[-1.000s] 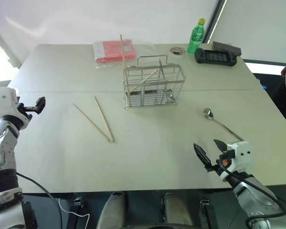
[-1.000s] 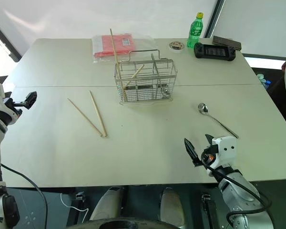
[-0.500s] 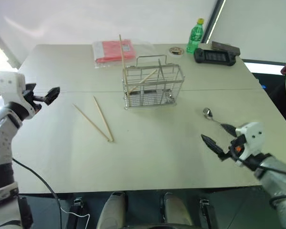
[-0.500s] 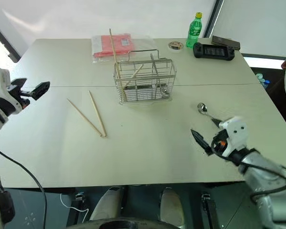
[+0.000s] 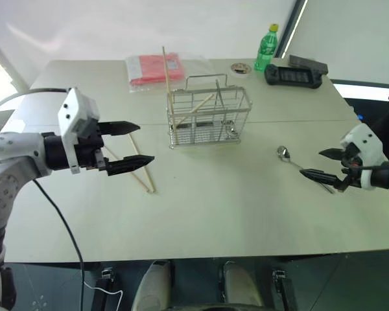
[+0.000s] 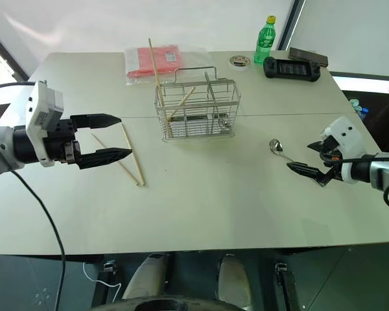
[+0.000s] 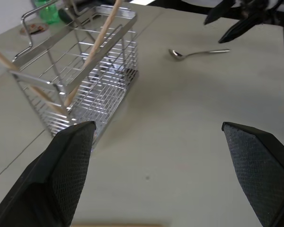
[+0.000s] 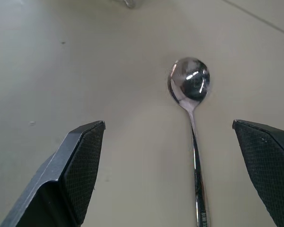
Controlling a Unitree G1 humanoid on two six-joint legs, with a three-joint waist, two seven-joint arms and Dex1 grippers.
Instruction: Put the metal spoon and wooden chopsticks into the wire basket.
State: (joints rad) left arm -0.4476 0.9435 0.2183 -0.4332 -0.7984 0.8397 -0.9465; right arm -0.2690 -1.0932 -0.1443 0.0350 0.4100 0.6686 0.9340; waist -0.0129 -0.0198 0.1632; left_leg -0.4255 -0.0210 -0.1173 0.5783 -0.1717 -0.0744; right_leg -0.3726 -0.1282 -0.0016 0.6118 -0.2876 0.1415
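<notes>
Currently your left hand (image 5: 128, 146) hovers open over two chopsticks (image 5: 141, 161) on the counter (image 5: 214, 207); your right hand (image 5: 323, 164) gapes over the spoon (image 5: 298, 166), at 4 o'clock from the basket (image 5: 209, 119).

1. Wooden chopsticks: four. Two lie loose on the table (image 5: 246, 214), one (image 5: 141, 161) beside the other (image 5: 122, 165), meeting at their near ends; two more stand in the basket, one upright (image 5: 166, 72) and one leaning (image 5: 202, 103).
2. Metal spoon (image 5: 298, 166): one.
3. Wire basket (image 5: 209, 120): one.
4. Green plastic bottle (image 5: 267, 48): one.
5. Red packet in clear wrap (image 5: 157, 69): one.
6. Black handheld game console (image 5: 293, 74): one.
7. Small round lid-like disc (image 5: 240, 68): one.
8. Dark flat box (image 5: 308, 64) behind the console: one.
</notes>
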